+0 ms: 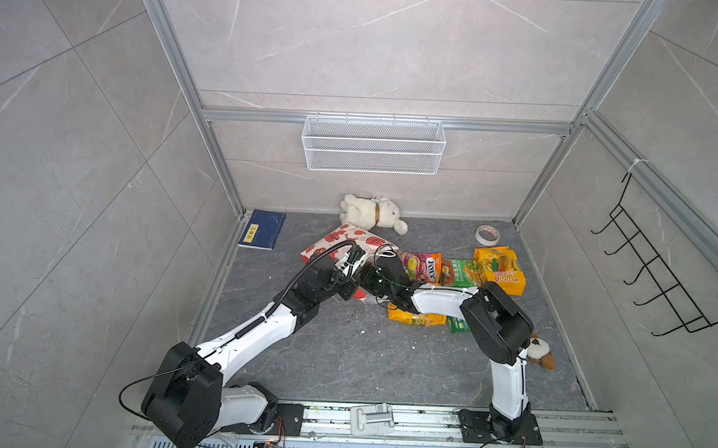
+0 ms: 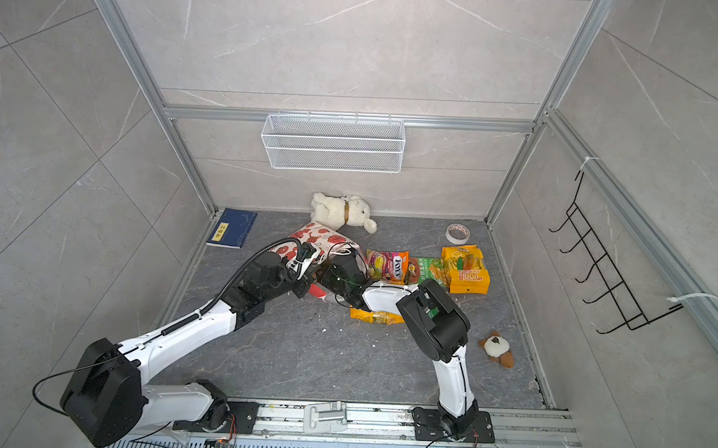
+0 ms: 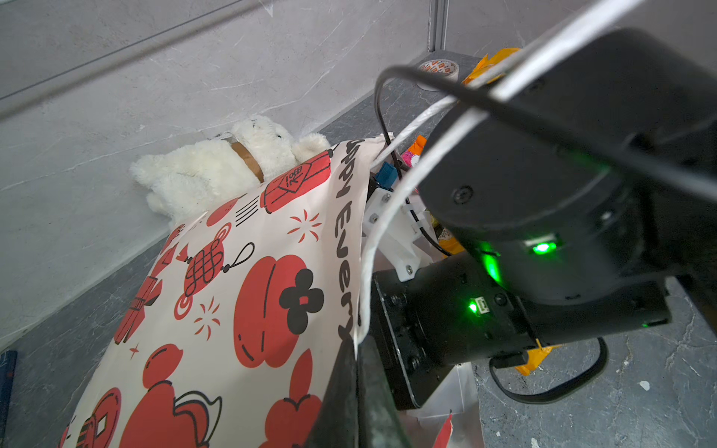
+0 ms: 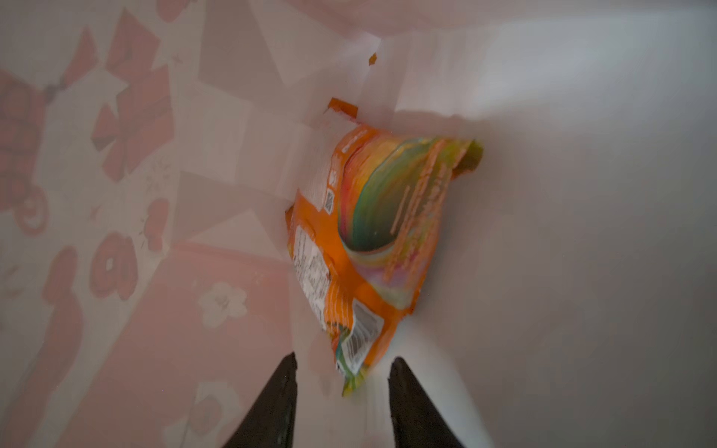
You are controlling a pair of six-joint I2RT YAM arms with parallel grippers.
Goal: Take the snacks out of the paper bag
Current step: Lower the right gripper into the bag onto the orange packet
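Note:
The paper bag (image 1: 340, 241) (image 2: 309, 238) lies on its side on the grey floor, white with red prints. In the left wrist view my left gripper (image 3: 356, 349) is shut on the rim of the paper bag (image 3: 232, 291), right where a white cord handle (image 3: 392, 201) comes out. My right gripper (image 4: 343, 358) is inside the bag and open. An orange snack packet (image 4: 368, 240) lies against the bag's inner wall, its lower corner just between the fingertips. Outside the bag lie a pink-orange FOX packet (image 1: 422, 267), a green one (image 1: 459, 273) and a yellow-orange one (image 1: 499, 268).
Two more packets (image 1: 415, 318) (image 1: 458, 324) lie under my right forearm. A white plush toy (image 1: 372, 212), a tape roll (image 1: 487, 235) and a blue book (image 1: 262, 229) sit by the back wall. A small brown plush (image 1: 541, 353) lies at the right. A wire basket (image 1: 373, 144) hangs on the back wall.

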